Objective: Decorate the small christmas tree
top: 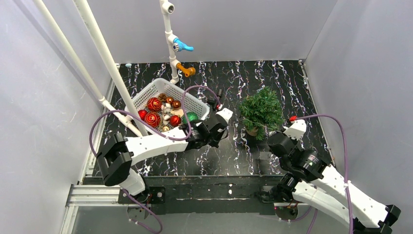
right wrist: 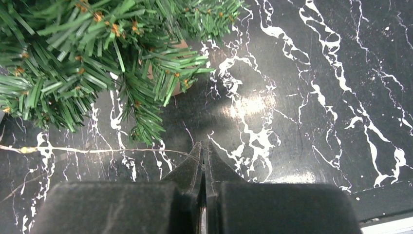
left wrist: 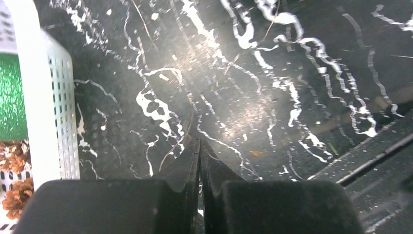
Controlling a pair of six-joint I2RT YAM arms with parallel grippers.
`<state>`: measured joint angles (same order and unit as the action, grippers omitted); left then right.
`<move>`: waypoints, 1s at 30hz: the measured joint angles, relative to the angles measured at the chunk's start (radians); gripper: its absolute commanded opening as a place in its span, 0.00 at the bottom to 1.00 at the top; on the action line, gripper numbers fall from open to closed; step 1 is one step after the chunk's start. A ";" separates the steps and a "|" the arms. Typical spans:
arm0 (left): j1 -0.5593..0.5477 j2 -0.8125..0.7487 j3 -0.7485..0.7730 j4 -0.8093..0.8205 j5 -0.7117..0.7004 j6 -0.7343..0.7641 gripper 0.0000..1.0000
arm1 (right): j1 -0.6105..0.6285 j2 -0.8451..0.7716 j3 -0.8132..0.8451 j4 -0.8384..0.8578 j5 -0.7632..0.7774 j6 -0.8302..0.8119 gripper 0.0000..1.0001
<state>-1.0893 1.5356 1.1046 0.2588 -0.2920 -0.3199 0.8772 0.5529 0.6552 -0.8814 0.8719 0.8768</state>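
Note:
The small christmas tree [top: 262, 111] stands on the black marbled table, right of centre; its green branches fill the upper left of the right wrist view [right wrist: 87, 58]. My right gripper [right wrist: 204, 144] sits low just in front of the tree [top: 270, 140], shut on a thin wire [right wrist: 97, 150] that trails off to the left. My left gripper [left wrist: 199, 141] hovers over the table between basket and tree [top: 226, 134], jaws pressed together with a thin wire strand [left wrist: 170, 146] meeting its tips.
A white basket [top: 160, 84] left of centre, its wall also in the left wrist view [left wrist: 48, 107], holds red ball ornaments [top: 154, 103], a shiny green ball [top: 192, 117] and pine cones [left wrist: 17, 195]. White pipes [top: 102, 53] with blue [top: 182, 46] and orange [top: 187, 71] valves stand behind.

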 measured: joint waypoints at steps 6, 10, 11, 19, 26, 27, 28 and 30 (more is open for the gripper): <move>0.043 0.030 -0.023 -0.052 0.017 -0.048 0.00 | 0.000 -0.023 -0.007 -0.035 -0.050 0.056 0.01; 0.043 0.032 -0.023 -0.091 0.044 -0.069 0.00 | 0.000 -0.040 -0.024 -0.060 -0.073 0.093 0.01; 0.043 0.035 -0.023 -0.101 0.049 -0.075 0.00 | 0.000 -0.041 -0.026 -0.064 -0.076 0.098 0.01; 0.042 0.167 0.031 -0.208 0.066 -0.095 0.00 | 0.000 -0.006 -0.032 -0.067 -0.091 0.111 0.01; 0.042 0.273 0.139 -0.270 0.055 -0.097 0.00 | 0.000 0.027 -0.032 -0.066 -0.095 0.113 0.01; 0.042 0.283 0.154 -0.279 0.052 -0.096 0.00 | 0.000 0.028 -0.032 -0.065 -0.096 0.113 0.01; 0.042 0.293 0.172 -0.289 0.048 -0.095 0.00 | 0.000 0.030 -0.032 -0.064 -0.097 0.113 0.01; 0.042 0.315 0.207 -0.303 0.042 -0.092 0.00 | 0.000 0.038 -0.032 -0.060 -0.098 0.114 0.01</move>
<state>-1.0473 1.8507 1.3113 -0.0444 -0.2497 -0.4122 0.8772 0.5907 0.6235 -0.9417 0.7738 0.9913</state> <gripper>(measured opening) 0.009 0.029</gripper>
